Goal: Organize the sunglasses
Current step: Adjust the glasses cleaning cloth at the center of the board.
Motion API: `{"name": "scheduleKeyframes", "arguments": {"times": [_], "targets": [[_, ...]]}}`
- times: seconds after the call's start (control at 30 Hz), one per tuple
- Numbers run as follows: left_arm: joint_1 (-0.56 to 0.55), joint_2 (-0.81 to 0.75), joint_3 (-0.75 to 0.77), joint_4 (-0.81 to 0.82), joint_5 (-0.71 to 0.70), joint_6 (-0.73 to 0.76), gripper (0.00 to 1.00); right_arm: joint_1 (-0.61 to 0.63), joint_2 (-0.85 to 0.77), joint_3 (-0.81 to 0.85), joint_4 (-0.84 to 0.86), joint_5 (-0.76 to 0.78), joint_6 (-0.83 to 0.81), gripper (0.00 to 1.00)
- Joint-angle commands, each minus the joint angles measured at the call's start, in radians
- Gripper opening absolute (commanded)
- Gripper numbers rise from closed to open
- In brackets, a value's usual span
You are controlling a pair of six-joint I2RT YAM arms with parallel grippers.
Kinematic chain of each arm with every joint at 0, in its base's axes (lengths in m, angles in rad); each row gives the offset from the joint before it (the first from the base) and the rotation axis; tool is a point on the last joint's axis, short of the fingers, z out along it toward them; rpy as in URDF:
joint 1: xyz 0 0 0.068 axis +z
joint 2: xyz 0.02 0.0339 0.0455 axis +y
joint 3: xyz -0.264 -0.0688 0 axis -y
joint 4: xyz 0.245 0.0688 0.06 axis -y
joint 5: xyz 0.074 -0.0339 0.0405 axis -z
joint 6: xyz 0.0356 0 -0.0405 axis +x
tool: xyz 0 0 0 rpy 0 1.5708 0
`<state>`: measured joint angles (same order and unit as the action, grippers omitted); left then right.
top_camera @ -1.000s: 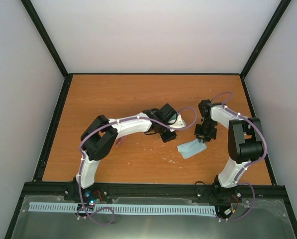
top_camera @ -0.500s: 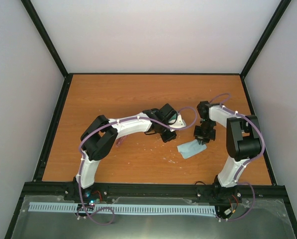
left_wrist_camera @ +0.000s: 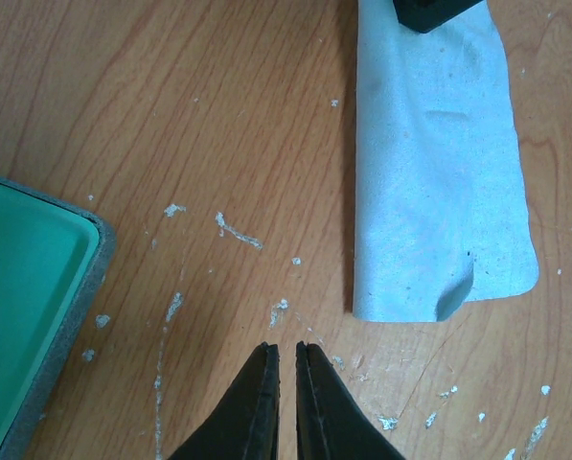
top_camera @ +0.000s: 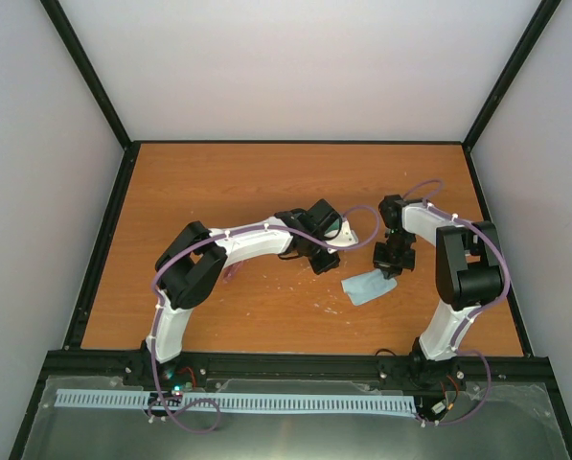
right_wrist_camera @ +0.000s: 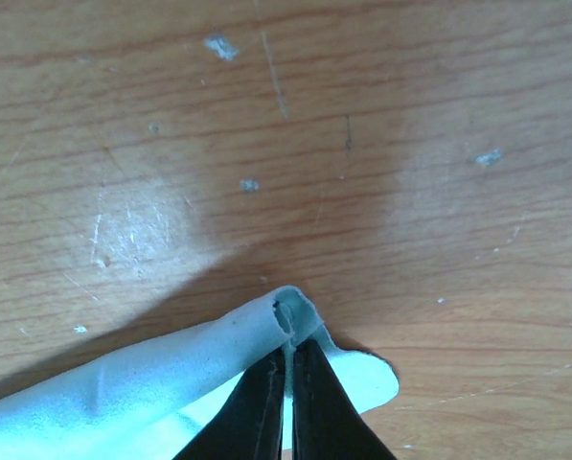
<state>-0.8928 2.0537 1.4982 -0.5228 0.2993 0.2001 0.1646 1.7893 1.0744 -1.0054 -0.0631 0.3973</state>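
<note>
Sunglasses point(top_camera: 230, 272) aren't in view; right gripper point(right_wrist_camera: 286, 353) is clamped on the cloth point(left_wrist_camera: 439, 192), left gripper point(left_wrist_camera: 286, 351) together and empty.

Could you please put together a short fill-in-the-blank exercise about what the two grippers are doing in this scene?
1. The right gripper is shut on the edge of the pale ____ cloth.
2. The left gripper is shut above the wood and holds ____.
3. The case at the left of the left wrist view has a ____ inside.
Missing words: blue; nothing; green.
</note>
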Motion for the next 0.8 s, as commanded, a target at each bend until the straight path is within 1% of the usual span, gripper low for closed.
{"name": "scheduleKeyframes", "arguments": {"times": [0.0,0.03,0.23,0.43,0.6,0.77], "targets": [[0.003,-0.046,0.005,0.018,0.01,-0.004,0.09,0.009,-0.026,0.019,-0.038,0.015,0.0,0.07],[0.003,-0.046,0.005,0.018,0.011,-0.004,0.09,0.009,-0.022,0.021,-0.04,0.016,-0.002,0.09],[0.003,-0.046,0.008,0.02,0.013,-0.005,0.1,0.009,-0.012,0.019,-0.031,0.015,-0.006,0.03],[-0.001,-0.031,0.006,0.017,0.041,0.001,0.1,0.009,-0.032,0.023,-0.041,0.019,-0.005,0.03],[-0.03,-0.005,0.018,0.0,0.052,0.002,0.08,0.009,-0.055,0.025,-0.066,0.011,-0.01,0.03],[-0.053,-0.018,0.013,-0.011,0.064,0.001,0.08,0.009,-0.09,0.036,-0.08,0.004,-0.006,0.03]]}}
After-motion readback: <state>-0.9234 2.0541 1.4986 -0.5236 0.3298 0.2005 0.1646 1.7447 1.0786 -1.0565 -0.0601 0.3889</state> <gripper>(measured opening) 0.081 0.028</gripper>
